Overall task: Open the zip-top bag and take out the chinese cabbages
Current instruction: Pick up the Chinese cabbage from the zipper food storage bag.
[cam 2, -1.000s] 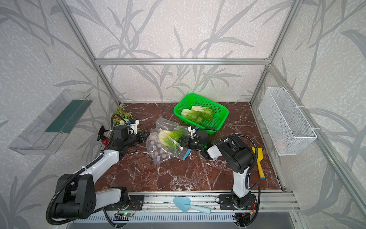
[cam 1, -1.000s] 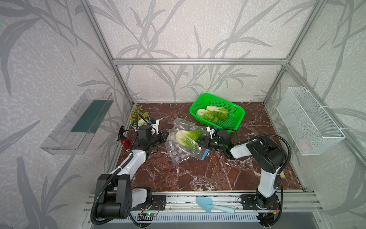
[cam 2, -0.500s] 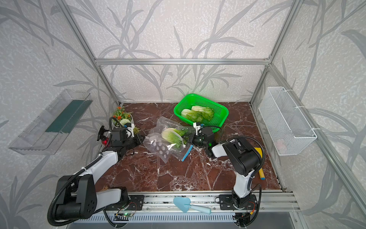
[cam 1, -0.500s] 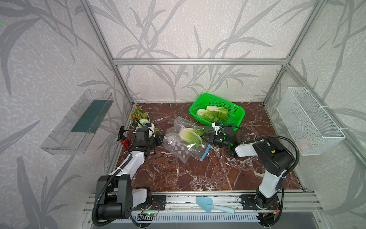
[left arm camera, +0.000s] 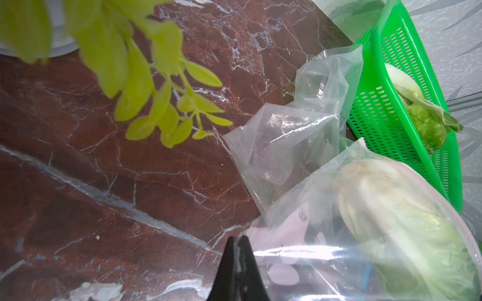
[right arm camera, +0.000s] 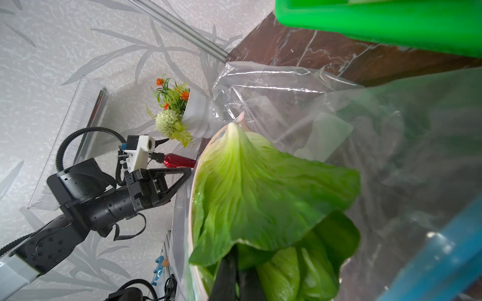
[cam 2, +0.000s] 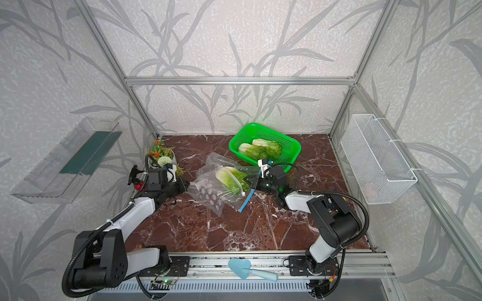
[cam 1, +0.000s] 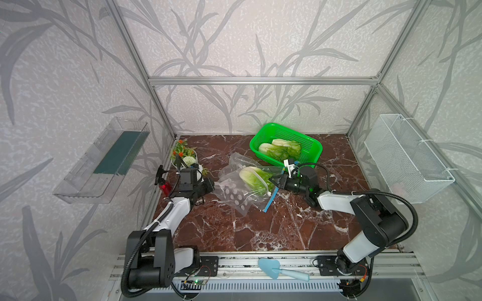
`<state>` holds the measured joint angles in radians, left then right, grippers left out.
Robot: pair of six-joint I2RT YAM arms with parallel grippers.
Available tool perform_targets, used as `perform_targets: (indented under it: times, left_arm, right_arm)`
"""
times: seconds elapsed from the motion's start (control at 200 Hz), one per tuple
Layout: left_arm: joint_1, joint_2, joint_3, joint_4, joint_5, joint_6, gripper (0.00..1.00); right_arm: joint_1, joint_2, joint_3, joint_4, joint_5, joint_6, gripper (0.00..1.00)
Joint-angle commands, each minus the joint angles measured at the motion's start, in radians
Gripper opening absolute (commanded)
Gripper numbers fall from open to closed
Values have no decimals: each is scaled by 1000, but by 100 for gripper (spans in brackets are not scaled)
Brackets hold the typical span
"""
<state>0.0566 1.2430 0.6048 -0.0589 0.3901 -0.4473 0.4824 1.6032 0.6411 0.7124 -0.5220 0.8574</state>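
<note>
cabbage blurred behind bag, basket cropped

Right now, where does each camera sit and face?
Top views: high over the bases, looking down on the table; left arm and right arm whole.
Left wrist: low, along the left gripper pinching the zip-top bag; only tips show.
Right wrist: low, at the chinese cabbage in the right gripper; left arm beyond.
Shared: green basket in all.
</note>
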Motion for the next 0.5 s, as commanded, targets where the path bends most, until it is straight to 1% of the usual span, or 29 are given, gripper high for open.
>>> perform_targets:
  times: [0.0,0.075,0.18,0.36,0.495]
  left_arm:
    - [35,-10,-20,-13,-84,-19,0]
    - [41,-3,-23,-4,-85,-32,0]
    - [44,15,-11,-9,-85,-31,0]
    - [52,21,1,-4,-92,-37,0]
    - [52,36,8,16,-52,-35,0]
  right_arm:
    - [-18,-97,1,-66,130,-77,0]
    - [-18,-123,19,-119,173,-104,0]
    - [-18,-120,58,-163,140,-134,0]
    - [-43,-146,31,-162,172,-131,0]
    - [-37,-152,70,-214,123,-171,0]
